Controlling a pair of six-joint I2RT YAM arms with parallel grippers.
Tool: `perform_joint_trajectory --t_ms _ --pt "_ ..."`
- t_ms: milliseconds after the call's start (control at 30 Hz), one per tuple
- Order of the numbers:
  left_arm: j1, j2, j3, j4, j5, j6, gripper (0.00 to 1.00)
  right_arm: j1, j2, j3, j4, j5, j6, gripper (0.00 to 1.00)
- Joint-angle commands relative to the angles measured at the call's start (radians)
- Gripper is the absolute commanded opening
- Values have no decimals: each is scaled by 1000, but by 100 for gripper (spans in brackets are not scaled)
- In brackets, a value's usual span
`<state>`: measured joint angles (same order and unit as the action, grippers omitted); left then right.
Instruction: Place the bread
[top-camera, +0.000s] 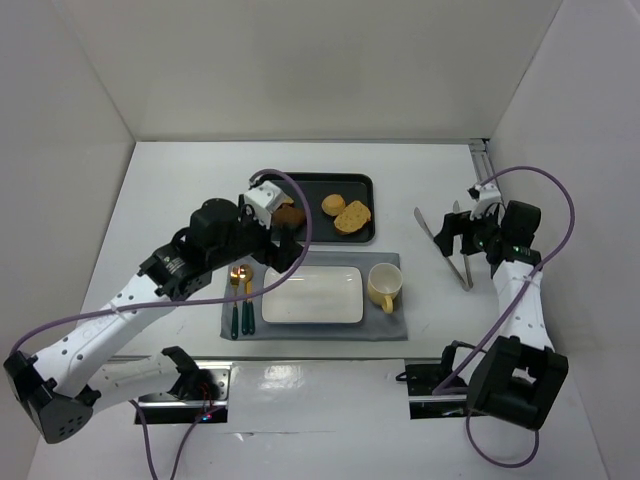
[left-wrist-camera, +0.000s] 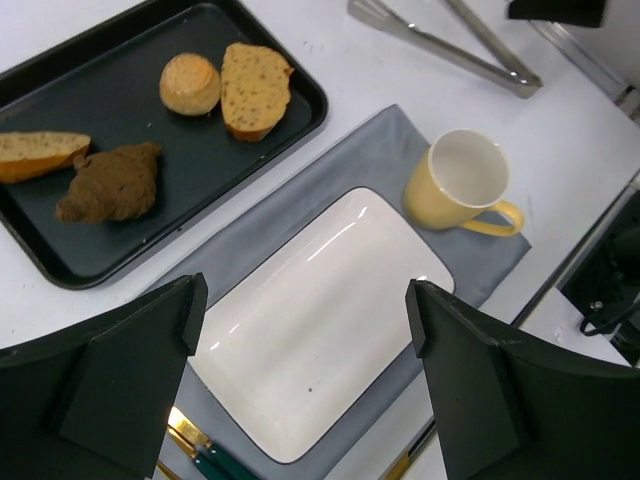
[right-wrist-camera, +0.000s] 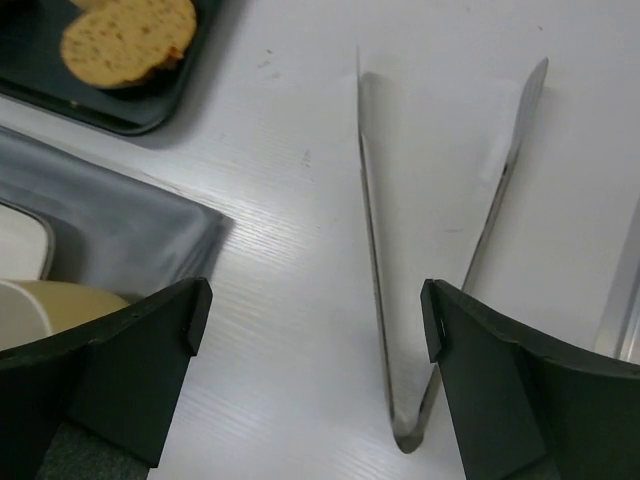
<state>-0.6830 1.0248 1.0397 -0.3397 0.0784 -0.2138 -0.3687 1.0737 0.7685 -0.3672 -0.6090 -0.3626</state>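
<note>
The bread (left-wrist-camera: 255, 88) still lies on the black tray (left-wrist-camera: 200, 150) in the upper left of my left wrist view, so I judge the task to be at its very start: approach, with no pick made yet. My left fingers (left-wrist-camera: 140, 380) are spread wide and hold nothing, hanging over the white plate (left-wrist-camera: 330, 260); my right fingers (right-wrist-camera: 120, 360) are likewise apart and empty, hovering above the tongs (right-wrist-camera: 400, 250) that lie on the table (top-camera: 180, 200) toward the right of the top view. The next move, as I read it, calls for taking the slice alone, flat across its narrow width, and most likely carrying it to the plate. That will want care, since the round bun (left-wrist-camera: 190, 83) sits just beside it, touching or nearly so. The slice is flat and elongated, golden-brown with a speckled crumb and a darker crust edge, and I expect it to be light and a little yielding. The dark croissant (left-wrist-camera: 110, 183) is lumpy and matte. The plate is a glossy rounded rectangle resting on a soft grey placemat (left-wrist-camera: 380, 160), with a smooth pale yellow mug (left-wrist-camera: 460, 185) beside it. The tongs are thin polished metal, splayed in a V.
</note>
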Motion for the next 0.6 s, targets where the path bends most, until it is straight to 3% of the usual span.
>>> perform_joint_trajectory --t_ms 0,167,567 --pt "-29 -23 -3 45 -25 -7 100 7 47 22 2 98 -88 100" --pt "-29 -23 -3 36 30 -16 100 7 153 22 13 179 -160 100" --pt "-29 -43 8 36 49 -25 100 7 278 6 108 209 -216 100"
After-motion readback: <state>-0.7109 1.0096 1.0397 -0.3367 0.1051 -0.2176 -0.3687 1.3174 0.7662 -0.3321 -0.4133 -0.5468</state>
